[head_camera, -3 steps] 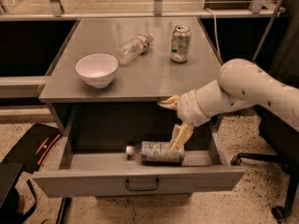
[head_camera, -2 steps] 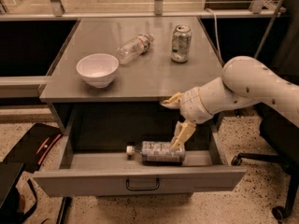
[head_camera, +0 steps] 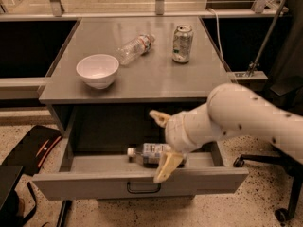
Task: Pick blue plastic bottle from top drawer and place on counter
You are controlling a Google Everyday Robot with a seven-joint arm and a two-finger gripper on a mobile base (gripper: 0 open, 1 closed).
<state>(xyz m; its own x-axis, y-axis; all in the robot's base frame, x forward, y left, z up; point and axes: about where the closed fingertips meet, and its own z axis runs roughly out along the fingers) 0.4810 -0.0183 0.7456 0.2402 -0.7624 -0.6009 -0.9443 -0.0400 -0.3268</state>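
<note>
The blue plastic bottle point(head_camera: 147, 153) lies on its side in the open top drawer point(head_camera: 85, 185), white cap pointing left. My gripper point(head_camera: 162, 144) is open and hangs over the bottle's right end. One tan finger point(head_camera: 159, 117) is above the bottle. The other finger point(head_camera: 166, 168) is in front of it, near the drawer's front panel. The white arm comes in from the right and hides the bottle's right end. The grey counter point(head_camera: 151, 79) is above the drawer.
On the counter stand a white bowl point(head_camera: 97, 70) at the left, a clear bottle with a red-and-white label point(head_camera: 135, 48) lying down, and a can point(head_camera: 182, 43). A black bag point(head_camera: 33, 148) lies on the floor at the left. A chair base point(head_camera: 284, 174) is at the right.
My gripper has moved left and toward the drawer's front, and now spans the bottle's right end. The bottle has not moved.
</note>
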